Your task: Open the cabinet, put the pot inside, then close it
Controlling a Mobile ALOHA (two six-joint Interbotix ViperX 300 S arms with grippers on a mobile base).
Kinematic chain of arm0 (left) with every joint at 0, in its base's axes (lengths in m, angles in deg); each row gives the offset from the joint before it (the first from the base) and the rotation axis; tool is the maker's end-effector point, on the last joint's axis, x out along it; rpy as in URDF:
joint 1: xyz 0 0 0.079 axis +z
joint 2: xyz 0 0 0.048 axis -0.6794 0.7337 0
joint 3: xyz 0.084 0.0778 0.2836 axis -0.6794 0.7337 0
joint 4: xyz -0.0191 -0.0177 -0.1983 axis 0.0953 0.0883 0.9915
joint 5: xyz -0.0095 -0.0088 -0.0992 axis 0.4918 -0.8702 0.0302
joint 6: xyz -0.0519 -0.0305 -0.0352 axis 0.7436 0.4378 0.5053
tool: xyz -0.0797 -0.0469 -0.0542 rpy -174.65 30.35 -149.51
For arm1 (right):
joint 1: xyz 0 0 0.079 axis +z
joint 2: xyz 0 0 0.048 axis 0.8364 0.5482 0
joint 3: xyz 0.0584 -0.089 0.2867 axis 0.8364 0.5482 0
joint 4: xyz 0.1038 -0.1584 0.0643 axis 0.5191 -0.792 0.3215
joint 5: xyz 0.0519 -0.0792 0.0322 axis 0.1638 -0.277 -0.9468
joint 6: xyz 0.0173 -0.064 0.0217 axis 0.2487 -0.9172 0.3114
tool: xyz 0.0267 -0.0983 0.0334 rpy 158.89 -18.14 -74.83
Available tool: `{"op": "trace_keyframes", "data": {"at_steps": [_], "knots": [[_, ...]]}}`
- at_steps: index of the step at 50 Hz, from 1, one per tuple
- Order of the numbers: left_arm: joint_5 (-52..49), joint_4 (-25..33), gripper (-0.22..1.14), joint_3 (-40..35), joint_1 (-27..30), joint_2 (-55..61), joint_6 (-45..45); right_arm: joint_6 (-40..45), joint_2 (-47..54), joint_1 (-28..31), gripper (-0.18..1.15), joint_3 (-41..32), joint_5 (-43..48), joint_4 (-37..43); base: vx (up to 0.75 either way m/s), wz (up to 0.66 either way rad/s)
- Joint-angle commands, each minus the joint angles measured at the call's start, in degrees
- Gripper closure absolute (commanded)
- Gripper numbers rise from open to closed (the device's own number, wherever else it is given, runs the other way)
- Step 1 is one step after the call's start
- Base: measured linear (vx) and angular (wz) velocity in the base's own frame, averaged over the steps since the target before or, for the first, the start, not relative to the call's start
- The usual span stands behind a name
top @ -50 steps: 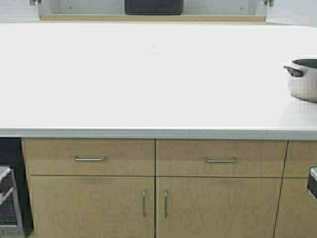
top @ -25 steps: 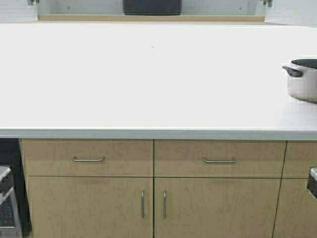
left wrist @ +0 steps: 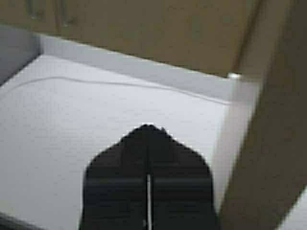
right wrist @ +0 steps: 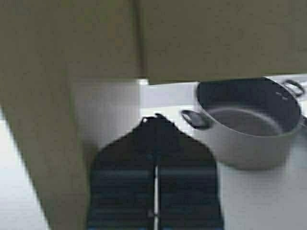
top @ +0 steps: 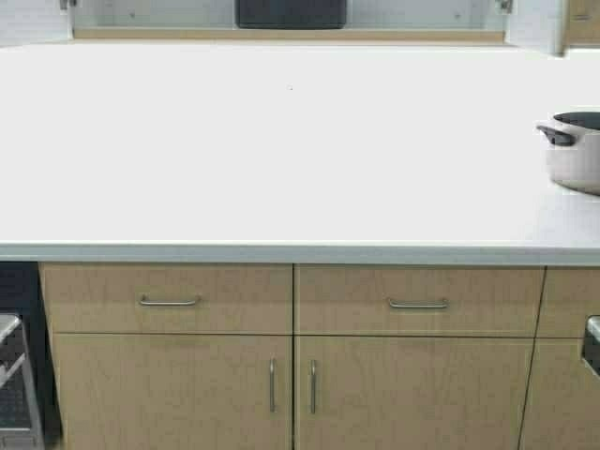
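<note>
Tan wood now shows at the far right corner of the high view, a sliver of door [top: 581, 21] that is absent half a second ago; the lower drawer fronts [top: 169, 300] and the silver-grey pot [top: 577, 150] shift sideways together across the three pictures, so the robot's base has moved slightly, not the things. Whether that door has also begun to swing I cannot tell. The black pot [top: 291, 12] sits inside the cabinet [top: 150, 17], on its pale shelf beyond the white surface [top: 281, 141], unchanged throughout; by my judgement the placing is done and only the closing is left.

Neither pincer appears in the high view, so the black pot cannot be placed against either one. The wrist views supply them: the left pincer [left wrist: 147, 128] has its fingers pressed together on nothing, a pale panel lying beyond its tips and a tan door edge [left wrist: 271, 143] just beside it; the right pincer [right wrist: 156, 119] is likewise closed and empty, a tan door [right wrist: 48, 120] close beside it and the silver-grey pot [right wrist: 249, 124] near its tips on the other side, not touching. The black pot shows in the high view alone.
</note>
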Motion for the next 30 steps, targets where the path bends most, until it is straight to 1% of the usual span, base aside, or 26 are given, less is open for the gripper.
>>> {"op": "trace_keyframes", "data": {"at_steps": [1, 9, 14, 17, 22, 27, 30], "knots": [[1.58, -0.09, 0.87, 8.09, -3.87, -9.49, -0.35, 0.18, -5.89, 4.57, 0.91, 3.16, 0.18, -0.18, 0.00, 0.00], [6.77, 0.00, 0.87, 19.69, -3.87, -16.52, -0.26, 0.62, -8.44, 5.62, 0.91, 8.17, 0.18, -0.18, 0.00, 0.00], [8.53, -0.18, 0.87, 22.68, -4.39, -18.81, -0.44, 0.53, -10.46, 6.06, 0.91, 11.87, 0.18, 0.00, 0.00, -0.02], [8.88, -0.97, 0.87, 22.41, -6.59, -18.98, -1.05, 0.53, -11.78, 6.94, 0.91, 13.97, 0.18, 0.00, 0.00, 0.00], [9.05, -4.66, 0.87, 20.04, -10.81, -17.31, -1.58, 0.53, -14.15, 10.20, 0.91, 17.31, 0.18, 0.00, 0.00, 0.00], [9.05, -7.82, 0.87, 15.03, -16.44, -13.62, -1.58, 0.53, -17.23, 14.41, 0.91, 20.21, 0.18, 0.18, 0.02, 0.00], [8.61, -7.82, 0.87, 11.25, -19.42, -10.72, -1.58, 0.53, -19.07, 16.70, 0.91, 21.62, 0.18, 0.18, 0.06, 0.01]]}}
